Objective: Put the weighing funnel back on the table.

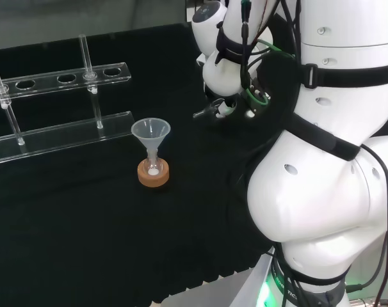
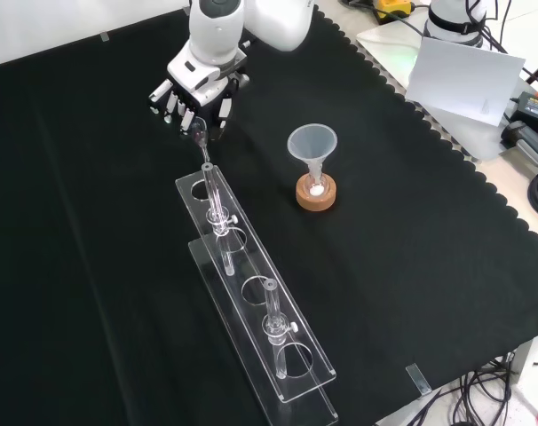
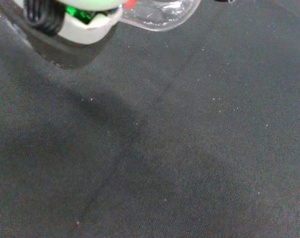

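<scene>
I am at the setting-down step. My hand (image 2: 198, 89) is closed on the weighing funnel (image 3: 162, 12), fingers curled round its wider part and pointing down at the cloth. The clear piece hangs from my fingertips with its stem slanting downward. Judging from the shadow under it in the wrist view, it is not yet resting on the bench (image 2: 91, 266).

I am near the bench's top edge as the front view shows it, just beyond the near end of the clear rack (image 2: 251, 302). The stem's tip comes close to the tube (image 2: 216, 200) standing in that end. The funnel (image 2: 312, 142) in its small flask on the cork ring (image 2: 315, 195) stands well apart, to the right in that view.

My next move, I judge, is to go down onto bare cloth beside the rack, keeping the stem off the tube. I should lay the piece flat before I relax my fingers, so that it does not roll.

My wrist is bent over and my palm faces the cloth.
</scene>
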Motion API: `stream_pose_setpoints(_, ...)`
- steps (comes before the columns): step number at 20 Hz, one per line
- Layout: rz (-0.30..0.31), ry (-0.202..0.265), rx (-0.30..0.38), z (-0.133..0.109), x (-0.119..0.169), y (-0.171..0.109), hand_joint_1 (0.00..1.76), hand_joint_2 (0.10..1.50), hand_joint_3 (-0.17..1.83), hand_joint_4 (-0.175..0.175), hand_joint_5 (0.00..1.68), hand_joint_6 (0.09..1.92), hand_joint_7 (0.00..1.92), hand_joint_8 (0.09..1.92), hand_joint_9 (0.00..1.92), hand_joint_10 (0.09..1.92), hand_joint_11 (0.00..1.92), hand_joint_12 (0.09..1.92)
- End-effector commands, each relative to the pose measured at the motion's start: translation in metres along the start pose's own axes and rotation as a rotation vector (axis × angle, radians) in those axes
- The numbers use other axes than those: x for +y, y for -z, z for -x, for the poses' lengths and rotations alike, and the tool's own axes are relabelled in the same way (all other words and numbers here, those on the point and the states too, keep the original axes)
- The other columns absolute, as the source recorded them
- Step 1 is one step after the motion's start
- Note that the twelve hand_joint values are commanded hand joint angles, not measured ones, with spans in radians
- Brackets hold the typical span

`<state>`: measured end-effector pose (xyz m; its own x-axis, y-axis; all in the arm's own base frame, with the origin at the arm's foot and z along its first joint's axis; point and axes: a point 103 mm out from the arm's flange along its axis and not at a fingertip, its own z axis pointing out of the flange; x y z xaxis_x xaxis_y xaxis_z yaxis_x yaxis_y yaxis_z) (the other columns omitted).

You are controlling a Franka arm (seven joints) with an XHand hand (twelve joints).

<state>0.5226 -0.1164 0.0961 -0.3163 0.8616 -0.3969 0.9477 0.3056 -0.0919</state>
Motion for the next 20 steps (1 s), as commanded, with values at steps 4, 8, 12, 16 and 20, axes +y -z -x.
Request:
stream_pose_setpoints(4,-0.017,0.013,-0.001,-0.0016,-0.0059,-0.0109,1.09,0.80,0.38,0.175,1.27,0.57,1.64,0.09,1.15,0.11,0.16,1.52)
stream_pose_setpoints(8,-0.027,0.015,-0.004,-0.0030,-0.0075,-0.0135,1.09,0.80,0.38,0.175,1.27,0.57,1.64,0.09,1.15,0.11,0.16,1.52)
stream_pose_setpoints(12,-0.034,0.019,-0.010,-0.0044,-0.0088,-0.0145,1.09,0.80,0.38,0.175,1.27,0.57,1.64,0.09,1.15,0.11,0.16,1.52)
stream_pose_setpoints(16,-0.039,0.015,0.008,-0.0027,-0.0101,-0.0144,0.99,0.78,0.37,0.175,1.23,0.59,1.61,0.09,1.15,0.10,0.15,1.52)
stream_pose_setpoints(20,-0.046,0.006,0.020,0.0007,-0.0115,-0.0130,0.77,0.68,0.47,0.175,1.17,0.50,1.55,0.09,1.15,0.09,0.14,1.53)
